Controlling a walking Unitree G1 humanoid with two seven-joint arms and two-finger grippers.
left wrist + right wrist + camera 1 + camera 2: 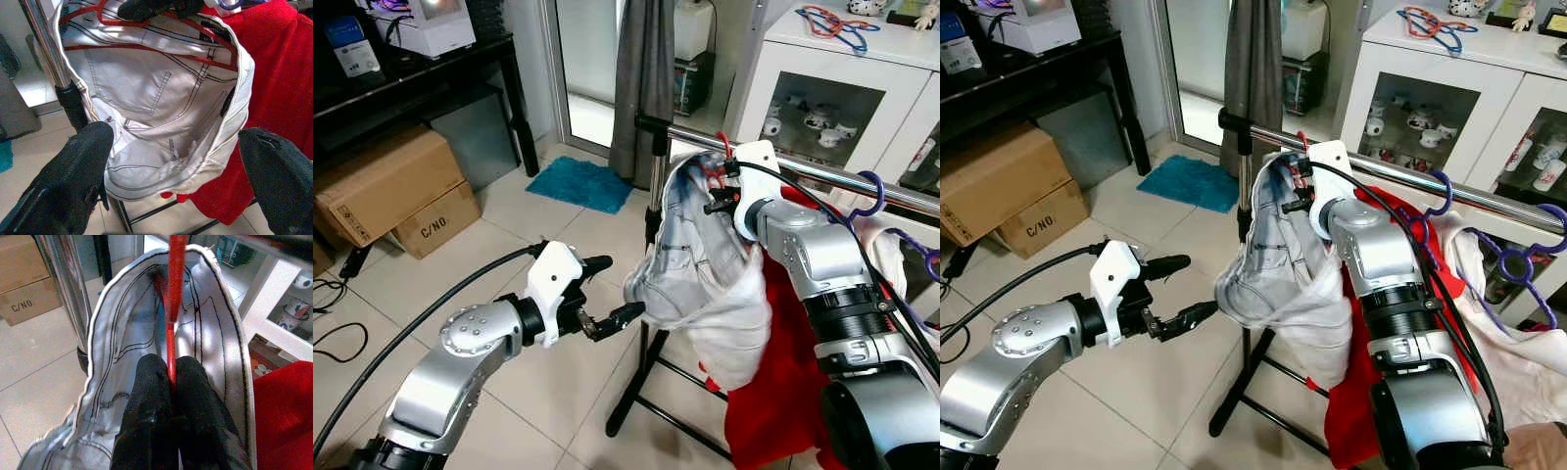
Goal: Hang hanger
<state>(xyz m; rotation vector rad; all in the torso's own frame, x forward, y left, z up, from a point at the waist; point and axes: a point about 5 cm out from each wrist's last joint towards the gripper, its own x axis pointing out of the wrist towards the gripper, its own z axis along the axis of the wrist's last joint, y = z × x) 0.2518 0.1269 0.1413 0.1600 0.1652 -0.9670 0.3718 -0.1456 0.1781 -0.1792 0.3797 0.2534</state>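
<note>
Up at the chrome rail point(822, 176) of the clothes rack, my right gripper point(168, 377) has its two black fingers pressed together on the thin red hanger point(172, 293), pinching its wire just beneath the hook. That hanger carries a pale grey-white denim garment point(700, 264) with dark contrast stitching, pockets and seams showing on the inside; the cloth bulges around the hanger and hangs down beside the rack's black upright post point(651, 294). The hanger's red hook point(720, 149) sits right at the rail, but I cannot tell whether it is resting over it. In my left wrist view the red wire runs as a triangle inside the waistband, stretching the cloth open.

My left gripper point(607, 291) is out in front of me, lower down, with its fingers spread wide; the lower fingertip is touching or just beside the bottom edge of the garment, holding nothing.

Behind the garment a red cloth point(783, 392) hangs from the same rail, and purple hangers point(871, 196) hook on further along. A white cabinet point(862, 88) stands behind, cardboard boxes point(391, 191) sit on the tiled floor, and a teal mat point(582, 183) lies by the door.
</note>
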